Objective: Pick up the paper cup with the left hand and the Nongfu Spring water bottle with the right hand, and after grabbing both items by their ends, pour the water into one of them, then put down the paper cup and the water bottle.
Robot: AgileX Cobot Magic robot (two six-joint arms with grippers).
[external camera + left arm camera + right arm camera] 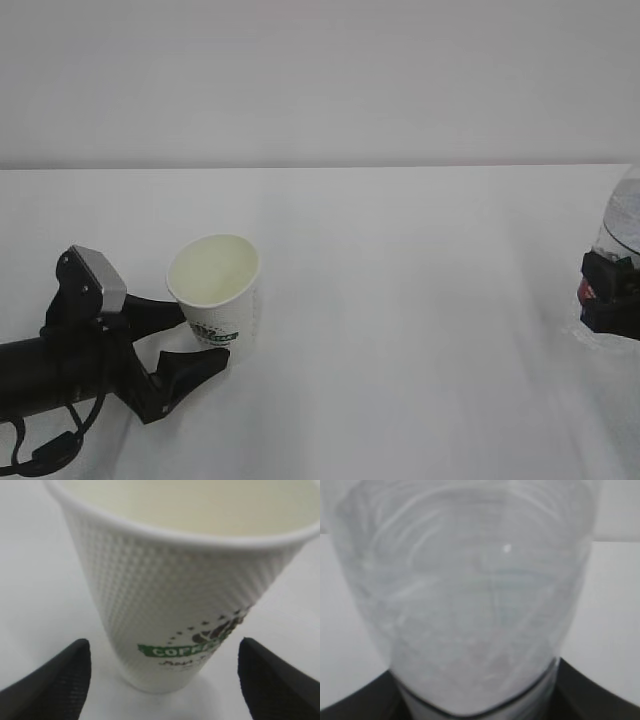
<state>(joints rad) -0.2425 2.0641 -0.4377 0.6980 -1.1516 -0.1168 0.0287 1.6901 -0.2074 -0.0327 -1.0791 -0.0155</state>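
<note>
1. The worktop [400, 330] is viewed by the exterior camera at a downward slant from the front, well back from the paper cup [215, 295].
2. The paper cup [170, 595] is faced very closely by the left wrist camera; it is shared with the exterior view.
3. The Nongfu Spring water bottle [470, 605], far right of the cup, fills the right wrist view.

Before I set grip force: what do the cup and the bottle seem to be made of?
The paper cup looks like matte white paper: dotted embossed wall, rolled rim, printed green logo. The Nongfu Spring water bottle looks like thin clear plastic, glossy, with a small highlight and curved ridges; the view is blurred, so that is less sure.
</note>
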